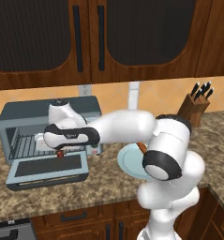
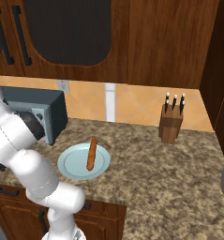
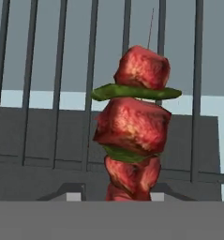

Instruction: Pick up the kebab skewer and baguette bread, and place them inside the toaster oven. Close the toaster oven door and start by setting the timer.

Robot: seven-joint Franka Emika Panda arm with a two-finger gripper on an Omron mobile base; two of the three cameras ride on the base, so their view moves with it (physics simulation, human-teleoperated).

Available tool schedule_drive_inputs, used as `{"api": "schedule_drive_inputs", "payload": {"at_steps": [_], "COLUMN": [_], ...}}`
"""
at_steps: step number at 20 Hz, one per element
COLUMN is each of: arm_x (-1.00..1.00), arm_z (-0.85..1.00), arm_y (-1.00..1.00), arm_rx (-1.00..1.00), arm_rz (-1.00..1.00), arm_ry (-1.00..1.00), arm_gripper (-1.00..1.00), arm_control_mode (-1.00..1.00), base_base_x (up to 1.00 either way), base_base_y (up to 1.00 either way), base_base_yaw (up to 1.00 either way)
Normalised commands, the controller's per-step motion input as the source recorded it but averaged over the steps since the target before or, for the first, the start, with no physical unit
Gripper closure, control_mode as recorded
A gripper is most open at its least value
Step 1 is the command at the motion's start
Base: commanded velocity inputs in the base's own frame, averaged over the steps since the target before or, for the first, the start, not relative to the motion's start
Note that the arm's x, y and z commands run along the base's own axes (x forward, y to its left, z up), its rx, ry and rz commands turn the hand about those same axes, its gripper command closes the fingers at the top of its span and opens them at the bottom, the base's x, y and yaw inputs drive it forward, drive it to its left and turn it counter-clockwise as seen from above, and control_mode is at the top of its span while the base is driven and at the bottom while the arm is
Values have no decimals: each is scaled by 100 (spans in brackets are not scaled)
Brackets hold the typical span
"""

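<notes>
Granite surface (image 1: 99,187); toaster oven (image 1: 24,117) at its left, grey-blue, toaster oven door (image 1: 48,171) folded down flat, wire rack (image 1: 26,146) exposed; white arm reaching across to the oven mouth; knife block (image 2: 171,123) at the right, well apart; pale plate (image 2: 69,168) beside the oven; baguette bread (image 2: 91,153) lying on that plate; gripper (image 3: 132,196) at the oven opening above the door, jaws clamped on the kebab skewer (image 3: 133,124), its meat chunks before the rack bars
</notes>
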Motion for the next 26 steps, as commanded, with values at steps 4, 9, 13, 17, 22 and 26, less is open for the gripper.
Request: {"api": "schedule_drive_inputs", "payload": {"at_steps": [4,9,13,17,22,26], "arm_x": [-39,-3,0,26,49,32], "arm_z": [6,10,-30,-24,0,-4], "arm_y": [38,32,30,18,2,0], "arm_rx": [-7,-4,-3,0,0,0], "arm_rz": [0,0,0,0,0,-1], "arm_ry": [0,-4,-3,-4,-2,-1], "arm_gripper": [100,100,100,100,100,100], "arm_control_mode": [-100,-100,-100,-100,-100,-100], "base_base_x": [0,0,0,0,0,0], "base_base_y": [0,0,0,0,0,0], "base_base_yaw": [0,0,0,0,0,0]}}
